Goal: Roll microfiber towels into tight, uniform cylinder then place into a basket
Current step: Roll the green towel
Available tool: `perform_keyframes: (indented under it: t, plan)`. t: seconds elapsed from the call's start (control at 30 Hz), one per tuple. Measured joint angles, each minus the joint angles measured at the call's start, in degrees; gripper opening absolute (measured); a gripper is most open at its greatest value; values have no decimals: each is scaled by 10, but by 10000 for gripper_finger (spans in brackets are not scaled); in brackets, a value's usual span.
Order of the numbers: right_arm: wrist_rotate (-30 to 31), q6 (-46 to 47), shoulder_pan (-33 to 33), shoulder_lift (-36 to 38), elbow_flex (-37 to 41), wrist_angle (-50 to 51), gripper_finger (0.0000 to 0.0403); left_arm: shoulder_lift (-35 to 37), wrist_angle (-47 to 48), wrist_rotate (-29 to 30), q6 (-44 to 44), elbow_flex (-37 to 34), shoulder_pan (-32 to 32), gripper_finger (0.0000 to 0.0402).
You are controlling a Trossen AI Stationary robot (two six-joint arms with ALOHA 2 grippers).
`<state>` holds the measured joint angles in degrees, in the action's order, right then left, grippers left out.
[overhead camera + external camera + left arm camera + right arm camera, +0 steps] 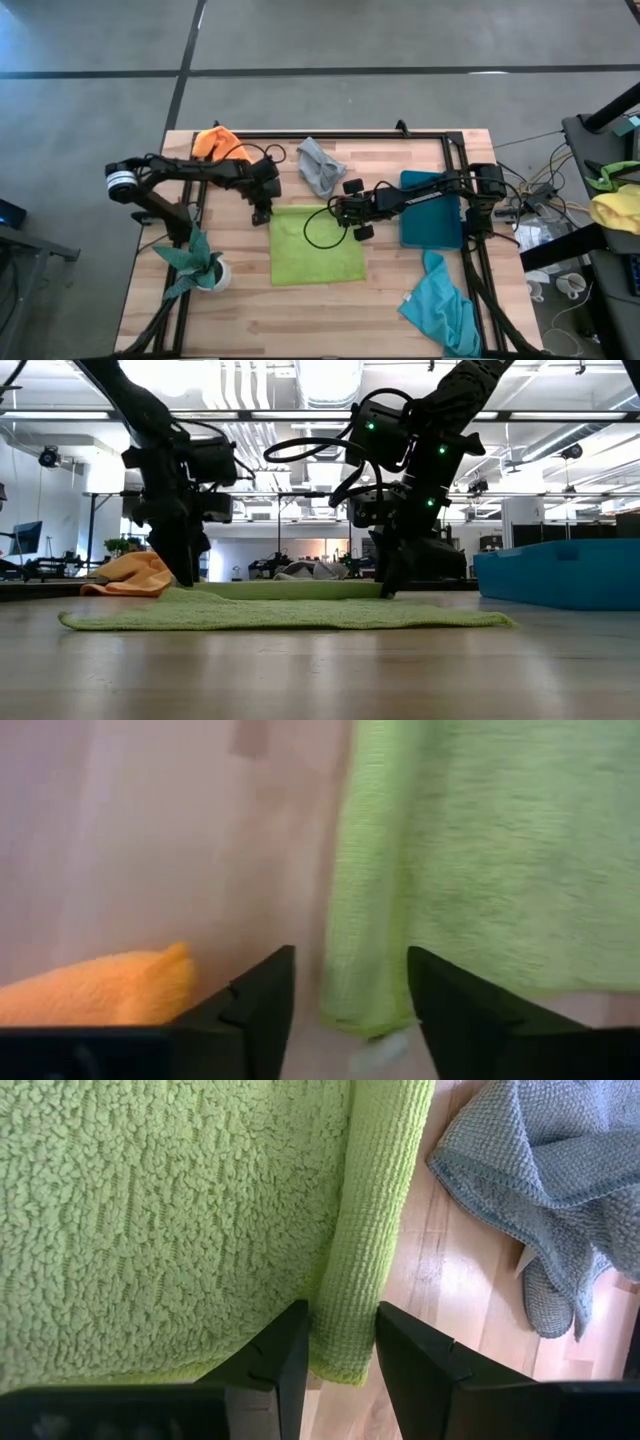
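Note:
The lime green towel [318,245] lies spread flat on the table's middle, with its far edge turned over into a narrow fold. My left gripper [262,215] points down at the towel's far left corner. It is open, and its fingers stand on either side of the fold's end [365,990]. My right gripper [342,213] points down at the far right corner and is shut on the fold. The orange towel [220,143] and the grey towel [320,165] lie at the far edge. The turquoise towel [440,305] lies near right. The teal-blue basket [432,210] stands on the right. My right gripper pinches the folded-over far edge of the lime green towel [345,1315] between its two fingers, close to the far right corner. The fingers come from above, pointing down, and lie across the fold. The towel lies flat on the table, slack.
A dark green plant in a white pot [200,262] stands at the near left. The grey towel [540,1180] lies just beyond the fold, and the orange towel [100,985] lies close to my left gripper. A yellow and green cloth heap [615,205] lies off the table to the right.

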<state>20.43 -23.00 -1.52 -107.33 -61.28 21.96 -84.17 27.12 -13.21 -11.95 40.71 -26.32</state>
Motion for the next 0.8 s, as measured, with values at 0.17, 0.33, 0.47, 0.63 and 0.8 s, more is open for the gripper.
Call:
perform_keyframes:
  t: [0.17, 0.33, 0.47, 0.63, 0.8]
  plan:
    - [0, 0, 0, 0, 0, 0, 111, -29, 0, -32, 2, 6, -33, 215]
    - [0, 0, 0, 0, 0, 0, 111, -48, 1, -39, -35, 6, -30, 216]
    - [0, 0, 0, 0, 0, 0, 111, -48, -1, -39, -37, 7, -30, 204]
    - [0, 1, 0, 0, 0, 0, 111, -45, -11, -26, -36, 7, -30, 134]
    - [0, 3, 0, 0, 0, 0, 111, -41, -9, -22, -38, 14, -29, 21]
